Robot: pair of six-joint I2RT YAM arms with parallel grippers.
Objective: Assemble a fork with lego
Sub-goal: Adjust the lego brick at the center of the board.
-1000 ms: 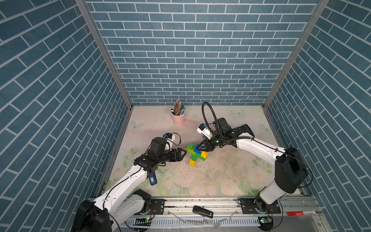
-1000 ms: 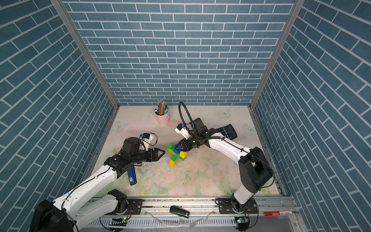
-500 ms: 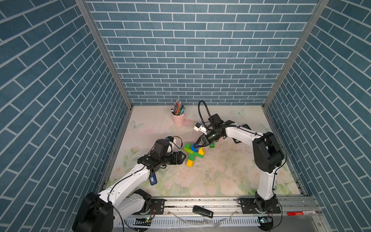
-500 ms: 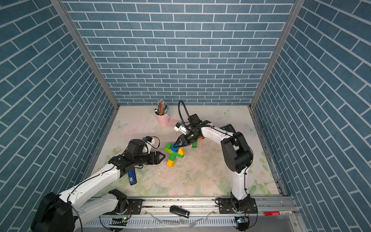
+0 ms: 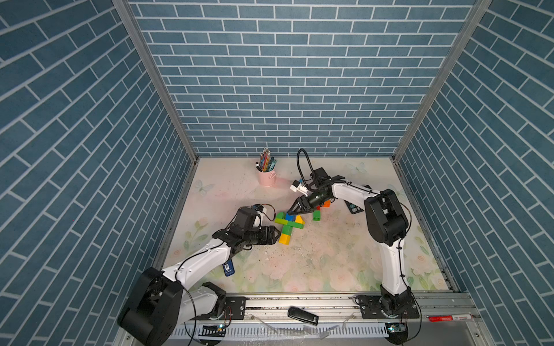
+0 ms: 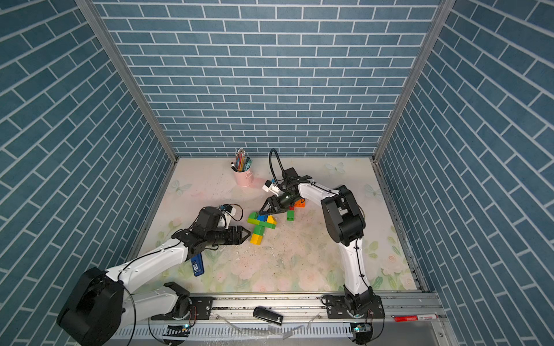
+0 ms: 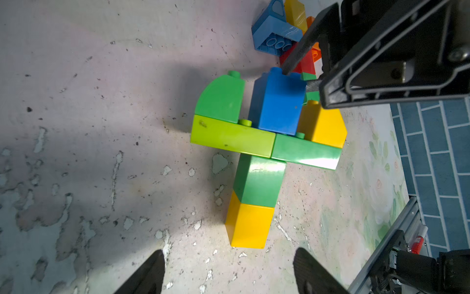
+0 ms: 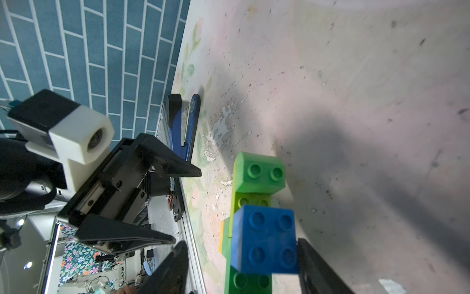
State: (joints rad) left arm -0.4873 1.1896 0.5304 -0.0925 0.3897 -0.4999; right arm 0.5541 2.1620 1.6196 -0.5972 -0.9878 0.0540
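The lego fork (image 5: 288,226) (image 6: 261,224) lies flat mid-table: a yellow and a green brick as handle, a lime and green crossbar, then green, blue and yellow prongs. My right gripper (image 5: 292,213) (image 8: 241,243) is open around the blue brick (image 7: 278,104) (image 8: 265,236). One finger (image 8: 312,264) touches the brick and the other stands well clear. My left gripper (image 5: 276,236) (image 7: 229,254) is open just short of the yellow handle brick (image 7: 250,224), with nothing between its fingers. Loose green (image 5: 316,215), orange (image 5: 326,203), red and light blue (image 7: 274,33) bricks lie behind the right gripper.
A pink cup of pens (image 5: 266,177) stands at the back. A dark remote-like object (image 5: 353,208) lies under the right arm. A blue-handled tool (image 5: 228,267) sits by the left arm. A black device (image 5: 302,315) and a red marker (image 5: 449,317) lie on the front rail.
My right gripper has opened and let go of the blue brick, which stays on the crossbar. The right arm's elbow swung inward. The left gripper stayed open near the handle.
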